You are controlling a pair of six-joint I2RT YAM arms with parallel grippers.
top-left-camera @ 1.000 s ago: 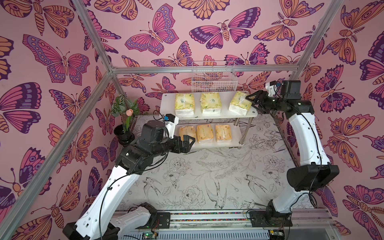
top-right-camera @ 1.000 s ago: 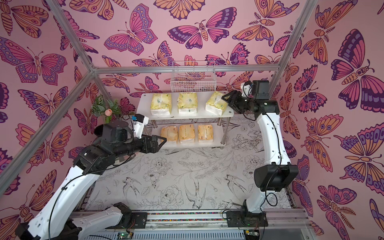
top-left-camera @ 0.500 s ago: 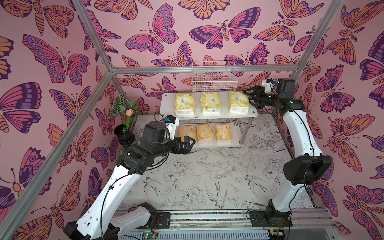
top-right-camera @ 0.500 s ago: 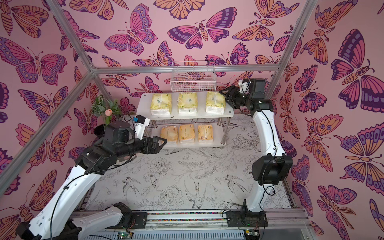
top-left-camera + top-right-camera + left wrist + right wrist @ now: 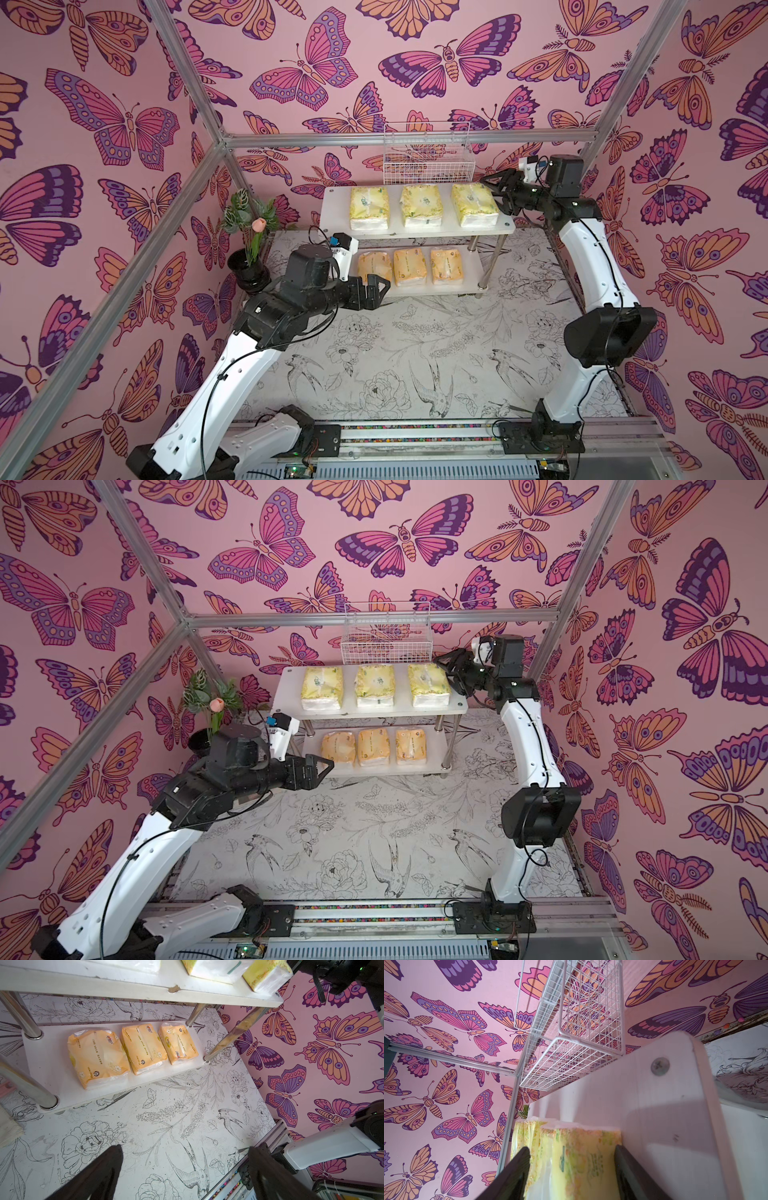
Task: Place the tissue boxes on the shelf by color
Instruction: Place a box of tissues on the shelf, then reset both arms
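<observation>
Between the two dark fingers point(image 5: 517, 1176) of my right gripper point(image 5: 571, 1147): one pale yellow-green plastic-wrapped tissue pack point(image 5: 577, 1167), pinched across its end, both fingers touching it. It lies flat on the top board of the small white two-tier shelf point(image 5: 415, 230). Beyond my right fingertips, a second yellow-green pack point(image 5: 420, 205) and a third yellow-green pack point(image 5: 370, 208) sit in the same row. Above and beyond those fingers hangs a white wire basket point(image 5: 571, 1032).

My left gripper point(image 5: 185, 1147): fingers spread wide, nothing between them, over the flower-printed tabletop point(image 5: 166, 1126). Ahead of these fingertips, three orange plastic-wrapped tissue packs point(image 5: 143, 1049) lie side by side on the lower board, untouched.
</observation>
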